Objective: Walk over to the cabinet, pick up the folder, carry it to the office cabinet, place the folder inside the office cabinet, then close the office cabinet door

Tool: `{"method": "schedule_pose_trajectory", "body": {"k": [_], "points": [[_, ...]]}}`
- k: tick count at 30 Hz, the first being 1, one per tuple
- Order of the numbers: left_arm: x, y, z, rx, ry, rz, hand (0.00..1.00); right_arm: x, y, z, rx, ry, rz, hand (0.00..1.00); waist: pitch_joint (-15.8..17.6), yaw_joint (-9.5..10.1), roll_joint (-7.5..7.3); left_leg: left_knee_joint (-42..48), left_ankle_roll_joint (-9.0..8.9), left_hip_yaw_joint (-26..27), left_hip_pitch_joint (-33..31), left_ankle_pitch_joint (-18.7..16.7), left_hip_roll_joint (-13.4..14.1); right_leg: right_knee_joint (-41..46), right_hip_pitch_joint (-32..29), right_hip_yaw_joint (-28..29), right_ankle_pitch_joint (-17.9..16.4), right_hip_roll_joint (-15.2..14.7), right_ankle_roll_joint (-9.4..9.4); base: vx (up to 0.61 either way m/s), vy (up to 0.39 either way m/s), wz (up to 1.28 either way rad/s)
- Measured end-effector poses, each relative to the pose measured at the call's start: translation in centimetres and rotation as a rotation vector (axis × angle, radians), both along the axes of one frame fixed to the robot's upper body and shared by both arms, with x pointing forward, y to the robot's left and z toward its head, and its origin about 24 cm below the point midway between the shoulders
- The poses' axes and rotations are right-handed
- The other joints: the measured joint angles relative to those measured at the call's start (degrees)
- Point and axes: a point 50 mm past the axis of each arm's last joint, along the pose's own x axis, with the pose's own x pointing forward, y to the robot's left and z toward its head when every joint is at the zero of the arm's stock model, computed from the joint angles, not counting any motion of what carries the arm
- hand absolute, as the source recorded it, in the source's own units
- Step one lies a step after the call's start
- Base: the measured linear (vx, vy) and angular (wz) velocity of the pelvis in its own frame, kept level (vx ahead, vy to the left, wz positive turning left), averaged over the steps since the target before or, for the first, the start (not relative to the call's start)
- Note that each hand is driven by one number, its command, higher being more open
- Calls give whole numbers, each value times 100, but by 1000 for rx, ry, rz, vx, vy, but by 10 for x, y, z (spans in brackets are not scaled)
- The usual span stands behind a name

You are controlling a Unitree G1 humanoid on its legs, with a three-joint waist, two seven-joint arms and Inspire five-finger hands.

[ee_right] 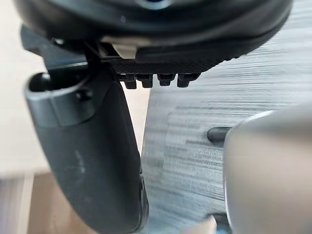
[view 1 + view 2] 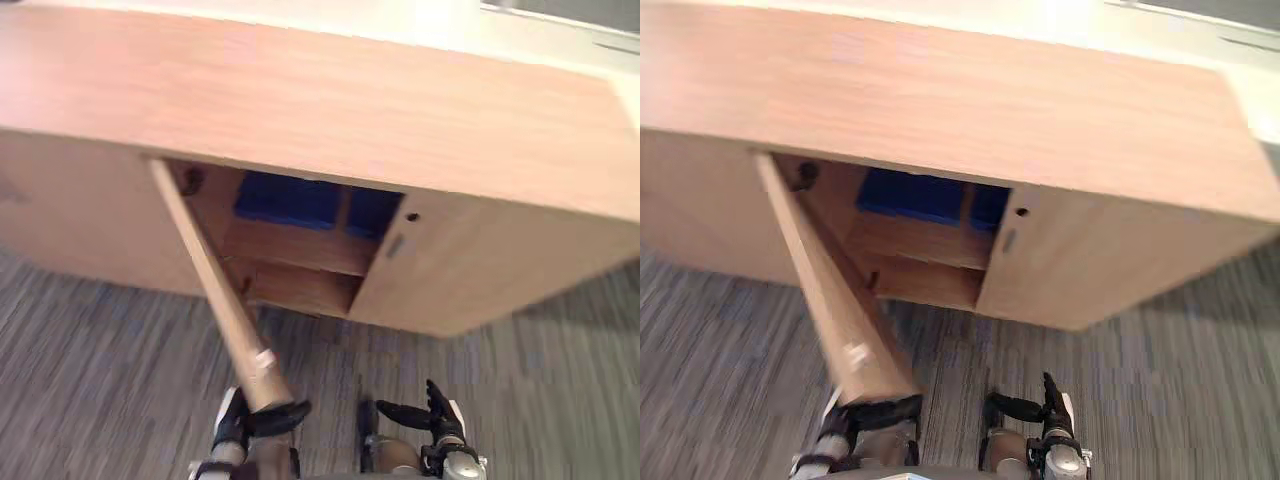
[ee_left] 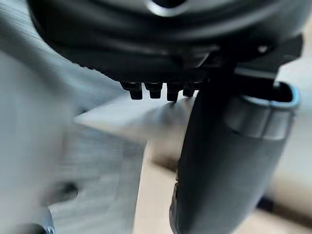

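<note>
The left robot hand (image 2: 234,422) is low in the head view, at the free end of the open door (image 2: 212,285). The door's edge stands between the thumb and the fingers, which look relaxed and not clamped. The right robot hand (image 2: 441,418) hangs near it over the carpet floor (image 2: 100,390), with fingers straight, thumb spread to the side, and nothing in it. The blue folder (image 2: 288,200) lies inside the office cabinet (image 2: 330,100), on the upper shelf (image 2: 300,245). The other door (image 2: 470,270), on the right, is closed.
</note>
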Motion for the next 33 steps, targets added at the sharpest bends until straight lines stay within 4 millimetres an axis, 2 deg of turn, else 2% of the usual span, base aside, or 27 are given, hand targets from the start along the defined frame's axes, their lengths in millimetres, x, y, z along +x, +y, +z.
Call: {"method": "schedule_pose_trajectory", "body": {"k": [1,2,3,4,6,7,10,12,15,17,20,22,25,29,33], "points": [[18,-6,7,3,-51,-35,100,-1,1,-1,0,6,-1,100,-9,-108,-10,-2,27,235,-2,-31,27,-122,-38,162,12,22,-11,-79,82,-132],[36,-9,17,17,-115,-61,100,2,2,-1,15,8,-14,100,-24,-172,-33,-3,39,456,0,-39,78,-113,-128,255,134,70,-180,-54,66,-113],[46,-10,23,26,-149,-74,100,1,3,-1,19,12,-20,100,-44,-232,-65,-2,41,555,10,-41,79,-125,-156,286,154,72,-212,-42,59,-91],[62,-11,32,34,-202,-82,100,-1,3,-2,22,19,-23,100,-94,-326,-146,-2,49,687,65,-58,28,-174,-181,386,198,20,-140,-29,46,-71],[84,-8,52,48,-302,-75,100,-2,0,-2,15,23,-22,100,-119,-421,-154,-3,28,893,232,-124,27,-204,-162,544,219,31,-104,-9,27,-73],[88,-6,56,50,-322,-62,100,-2,0,-2,15,23,-20,100,-121,-450,-151,-3,19,940,269,-138,35,-222,-154,558,218,33,-100,11,1,-63],[100,18,64,108,-352,14,100,-2,-3,-2,10,23,-18,100,-153,-637,-91,-5,19,1009,285,-150,126,-410,-97,537,281,104,-46,37,-25,-29],[105,38,65,190,-349,41,100,-14,-9,-6,-1,69,-21,100,-186,-637,-31,-4,-1,978,341,-150,155,-463,-20,517,310,133,-13,83,-26,3],[108,67,70,260,-346,113,100,-23,-15,-8,-8,94,-17,100,-233,-633,71,-3,-31,908,424,-172,192,-539,121,403,345,158,-49,138,-35,10],[108,72,71,275,-347,126,100,-25,-20,-8,-15,103,-18,100,-257,-605,135,-3,-32,846,443,-185,181,-552,181,355,386,160,-70,150,-20,18],[98,67,63,269,-323,130,100,-25,-24,-8,-17,102,-38,100,-250,-557,151,-2,-27,700,573,-271,107,-552,357,274,686,69,-84,160,2,30],[85,61,54,240,-291,139,100,-23,-26,-7,-19,95,-51,100,-255,-500,160,0,-29,635,669,-344,60,-546,456,241,906,28,-97,145,15,17],[53,49,32,175,-200,141,100,-15,-34,-3,-21,65,-103,100,-332,-327,296,28,12,614,724,-398,67,-624,550,207,948,60,-84,171,-7,0],[21,49,8,149,-68,120,100,1,-39,3,-27,16,-120,100,-333,-275,305,32,8,487,789,-411,103,-700,683,109,949,90,-81,115,-38,5],[-2,57,-17,138,78,150,100,7,-41,7,-31,-13,-130,100,-342,-161,312,32,-12,471,909,-480,133,-700,799,88,945,115,-86,0,-17,0]]}}
